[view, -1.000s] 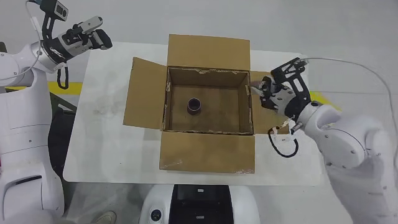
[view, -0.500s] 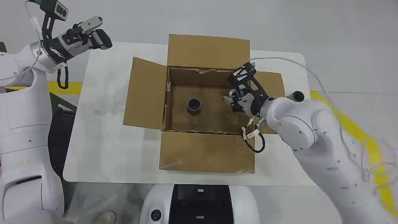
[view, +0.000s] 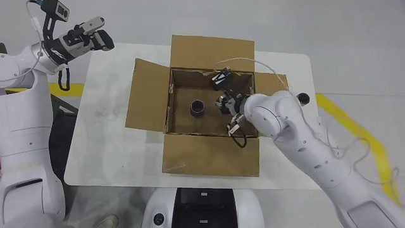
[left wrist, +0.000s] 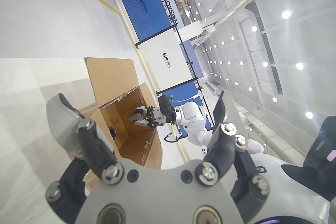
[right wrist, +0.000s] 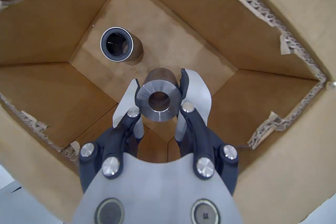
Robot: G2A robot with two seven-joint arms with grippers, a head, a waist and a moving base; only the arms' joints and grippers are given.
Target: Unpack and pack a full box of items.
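- The right gripper (right wrist: pixel 160 79) is inside the open box (view: pixel 212 155), and its two fingers are clamped on the sides of a hollow metal cylinder (right wrist: pixel 159 101).
- It holds the cylinder upright with the bore facing up. I think this is so that the cylinder can be set down on its flat end.
- A second cylinder (right wrist: pixel 117 43) stands on the box floor, near the held one but apart from it. The grip seems aimed at the free floor beside it, so this looks like the packing part.
- Whether the held cylinder already touches the floor, I cannot tell from these angles.
- The left gripper (left wrist: pixel 141 99) hangs past the far left corner of the table (view: pixel 107 133), with its fingers spread apart and nothing between them. It is probably parked there to leave the box free.
- One second earlier the right gripper was outside, over the right flap. Half a second ago it was over the right side of the opening. Now it is down in the box, closer to the second cylinder.
- The left arm has not moved.
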